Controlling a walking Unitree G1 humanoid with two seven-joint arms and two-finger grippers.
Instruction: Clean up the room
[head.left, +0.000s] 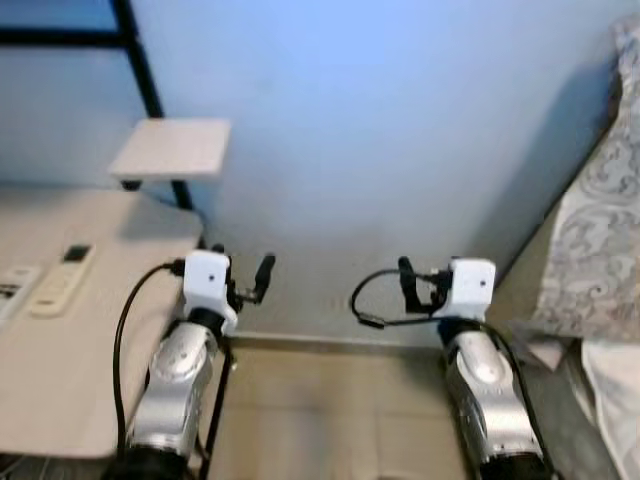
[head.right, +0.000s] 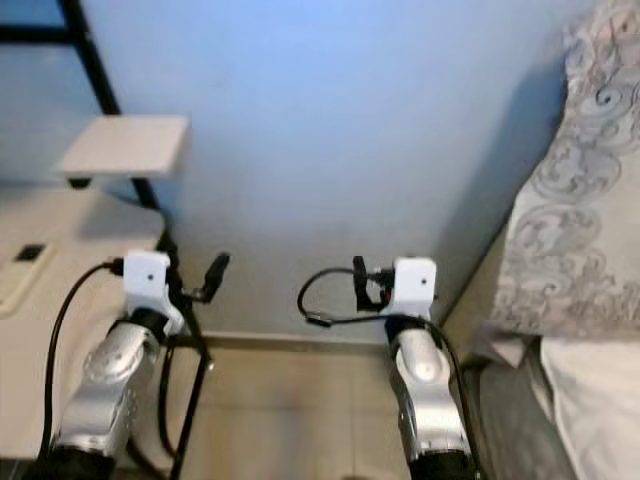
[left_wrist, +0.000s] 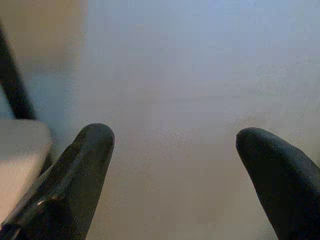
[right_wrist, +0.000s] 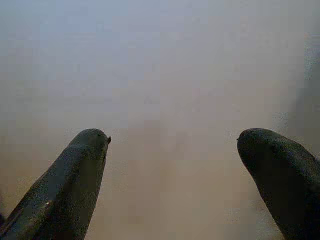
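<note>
Left eye view shows the left gripper and right gripper spread wide and holding nothing, raised toward the wall, likely carried ready, with a remote control lying near the desk's left edge.

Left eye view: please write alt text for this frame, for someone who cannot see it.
Both silver arms reach toward a pale blue wall, the left gripper and right gripper open and holding nothing. A beige table with a remote control stands on the robot's left, a patterned bedcover on its right.
</note>
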